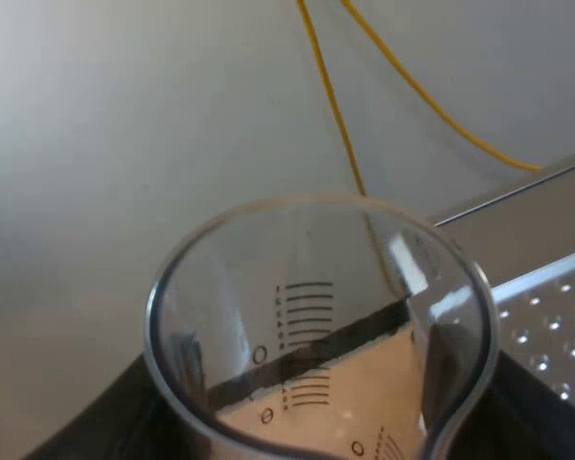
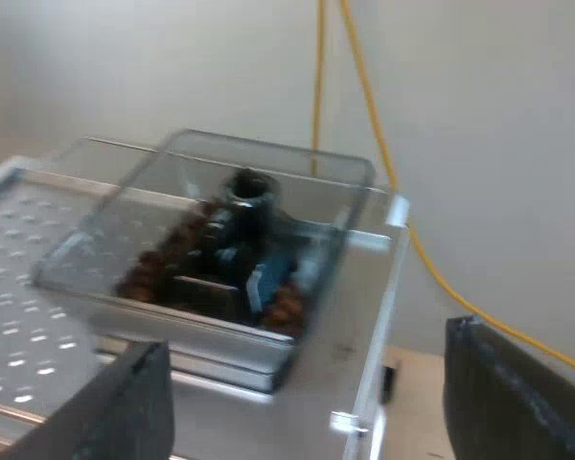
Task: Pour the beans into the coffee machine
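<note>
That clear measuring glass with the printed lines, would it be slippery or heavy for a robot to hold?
The measuring glass has a smooth, shiny clear wall, so it probably slips easily. It looks empty, so it is likely light. Its round body would probably roll if laid on its side.

Plain pale wall (image 1: 125, 144), two yellow cords (image 1: 331, 105), a patch of light tabletop (image 2: 417, 402).
Hang down the wall as thin lines, close together high up and spreading apart lower down: one drops nearly straight, the other sweeps away in a long, slack curve. Runs bare and off-white behind both, with no marks on it. Lies below as a light wooden surface, carrying a small dark item (image 2: 388, 381), too small to identify. Passes above that wood on the curving cord's way outward, contact unclear.
</note>
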Controlling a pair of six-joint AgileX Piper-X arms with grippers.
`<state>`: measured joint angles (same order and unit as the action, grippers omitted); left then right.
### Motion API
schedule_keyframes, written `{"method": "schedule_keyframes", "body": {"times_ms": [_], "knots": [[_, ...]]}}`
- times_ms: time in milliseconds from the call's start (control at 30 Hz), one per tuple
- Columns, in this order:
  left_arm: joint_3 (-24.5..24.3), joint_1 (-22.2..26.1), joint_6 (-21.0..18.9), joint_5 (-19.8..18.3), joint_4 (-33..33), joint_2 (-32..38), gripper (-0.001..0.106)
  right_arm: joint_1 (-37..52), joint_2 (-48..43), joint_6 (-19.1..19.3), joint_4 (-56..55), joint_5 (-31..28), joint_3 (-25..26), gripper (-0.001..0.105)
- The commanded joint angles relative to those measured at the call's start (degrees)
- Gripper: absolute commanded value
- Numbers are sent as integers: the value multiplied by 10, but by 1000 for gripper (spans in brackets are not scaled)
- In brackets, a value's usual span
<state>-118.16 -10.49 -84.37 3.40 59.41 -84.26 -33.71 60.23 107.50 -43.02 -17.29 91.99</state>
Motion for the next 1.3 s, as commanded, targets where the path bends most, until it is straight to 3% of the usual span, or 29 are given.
{"method": "schedule_keyframes", "body": {"times_ms": [33,300,367,600,833,867,967,1200,1300], "knots": [[13,11,-16,-9,-5,20,34,22,-3,2,-7,27,6,62],[111,64,-30,-43,-13,82,34,100,-3,-2,-51,77,6,62],[163,88,-40,-61,-38,112,34,116,-3,-2,-62,90,6,62],[277,131,-42,-89,-80,180,34,179,-3,-4,-86,128,6,62],[352,140,-46,-101,-92,218,34,214,-3,-6,-106,149,6,62],[401,140,-57,-101,-109,236,34,228,-6,-9,-114,159,5,62],[452,140,-73,-101,-142,258,34,244,-8,-6,-117,165,5,62],[503,140,-82,-101,-172,282,34,282,-12,-8,-118,188,-5,62],[545,140,-103,-101,-197,298,34,293,-25,-8,-116,189,-40,62]]}}
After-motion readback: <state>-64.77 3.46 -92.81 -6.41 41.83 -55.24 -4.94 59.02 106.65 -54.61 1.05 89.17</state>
